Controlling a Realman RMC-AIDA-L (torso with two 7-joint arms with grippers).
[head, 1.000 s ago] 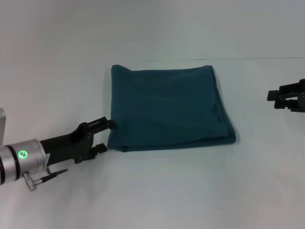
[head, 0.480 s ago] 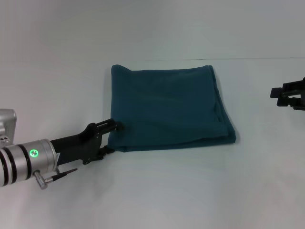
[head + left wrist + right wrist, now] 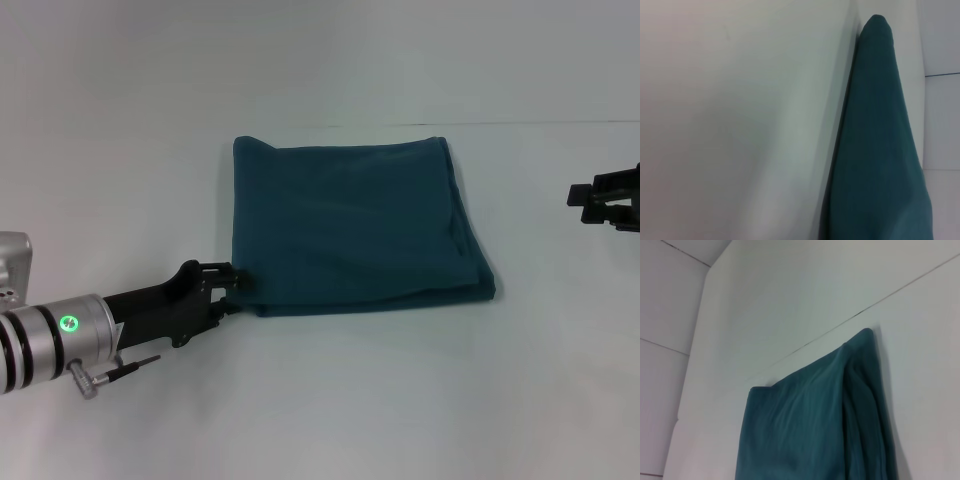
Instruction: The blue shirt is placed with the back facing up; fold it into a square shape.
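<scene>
Your left tool (image 3: 238, 285) sits low at the near-left corner of the blue shirt (image 3: 355, 225), tips at the hem; pinching cloth or merely touching, you cannot tell; likely placed there to square that corner. The shirt lies just ahead of it, already a stacked near-square, plain side up, flat on the white tabletop (image 3: 350, 400). Your right tool (image 3: 605, 203) hangs well off the shirt's right side, apart from it; grip not readable. Pale wall behind; seam line visible.
</scene>
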